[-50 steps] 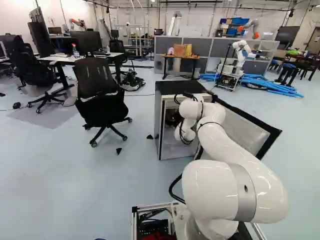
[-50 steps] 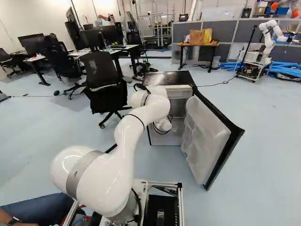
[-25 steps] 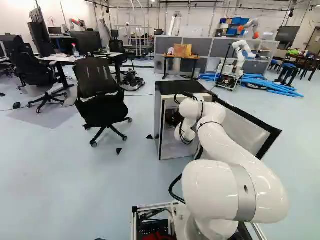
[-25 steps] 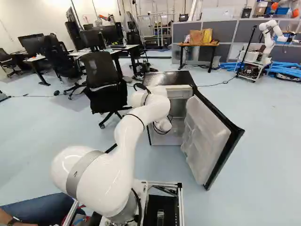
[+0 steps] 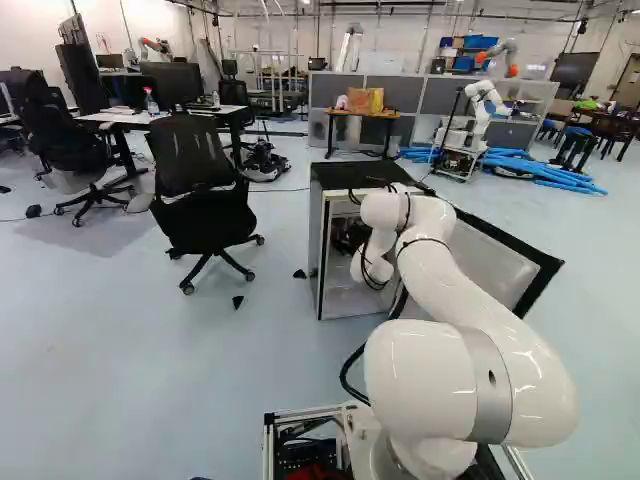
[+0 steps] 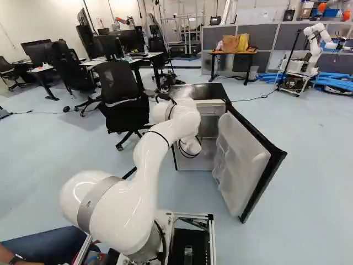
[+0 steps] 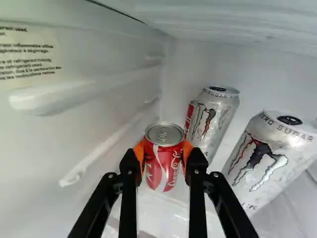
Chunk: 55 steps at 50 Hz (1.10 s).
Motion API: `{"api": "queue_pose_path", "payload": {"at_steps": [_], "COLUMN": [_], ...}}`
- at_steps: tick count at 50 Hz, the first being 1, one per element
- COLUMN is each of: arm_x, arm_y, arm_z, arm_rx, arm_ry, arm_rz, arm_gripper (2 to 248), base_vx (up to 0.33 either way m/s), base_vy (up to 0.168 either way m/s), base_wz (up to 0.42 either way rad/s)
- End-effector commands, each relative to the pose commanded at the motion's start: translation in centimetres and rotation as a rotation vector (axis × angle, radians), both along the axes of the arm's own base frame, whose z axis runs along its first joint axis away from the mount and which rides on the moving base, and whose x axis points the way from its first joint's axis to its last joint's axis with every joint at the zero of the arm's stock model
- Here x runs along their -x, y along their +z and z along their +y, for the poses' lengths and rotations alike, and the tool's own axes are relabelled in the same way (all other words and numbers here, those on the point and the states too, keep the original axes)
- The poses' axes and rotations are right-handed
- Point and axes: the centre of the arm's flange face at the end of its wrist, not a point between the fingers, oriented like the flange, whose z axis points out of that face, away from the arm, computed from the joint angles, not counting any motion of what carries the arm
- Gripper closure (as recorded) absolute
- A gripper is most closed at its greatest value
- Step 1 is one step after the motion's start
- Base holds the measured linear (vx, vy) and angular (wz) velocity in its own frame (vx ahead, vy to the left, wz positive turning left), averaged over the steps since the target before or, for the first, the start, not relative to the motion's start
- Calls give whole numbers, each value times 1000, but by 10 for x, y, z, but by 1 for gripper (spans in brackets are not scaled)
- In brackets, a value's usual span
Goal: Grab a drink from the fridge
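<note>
- red aluminium, that's our drink: the cola can (image 7: 163, 168) is inside the fridge (image 6: 216, 111), upright or near it, lid and tab facing the wrist camera.
- and the gripper (image 7: 163, 154) has it! both orange pads (image 7: 186, 151) press in from opposite sides, high on the can's body, just below the lid.
- jaws part-way open, neither wide nor closed, held apart by exactly this can's width.
- big silver can (image 7: 270, 163) well over to one side; slimmer-looking silver can (image 7: 214, 119) close behind the catch, a second red can (image 7: 189, 117) peeking out beside it.
- how will it handle? probably full, so fairly heavy for its size, and stiff while sealed.
- the wall is thin, though: squeeze too hard and it could dent.
- cold metal could be slick if damp, so i'd want a firm, even pinch.
- best hold is round the straight body; a touch lower, nearer the middle, would resist tipping better.
- is its base off the shelf? can't tell from here.
</note>
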Motion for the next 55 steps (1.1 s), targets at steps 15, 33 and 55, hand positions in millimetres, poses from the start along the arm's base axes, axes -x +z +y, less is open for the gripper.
{"api": "queue_pose_path", "payload": {"at_steps": [15,33,55], "arm_x": [14,36,69], "arm_y": [19,32,60], "arm_z": [1,1,1], "arm_rx": [-8,-20,-36], "arm_ry": [-5,-13,-28], "arm_rz": [29,70,121], "arm_gripper": [154,154,154], "base_vx": [0,0,0], "base_vy": [0,0,0], "base_wz": [0,0,0]}}
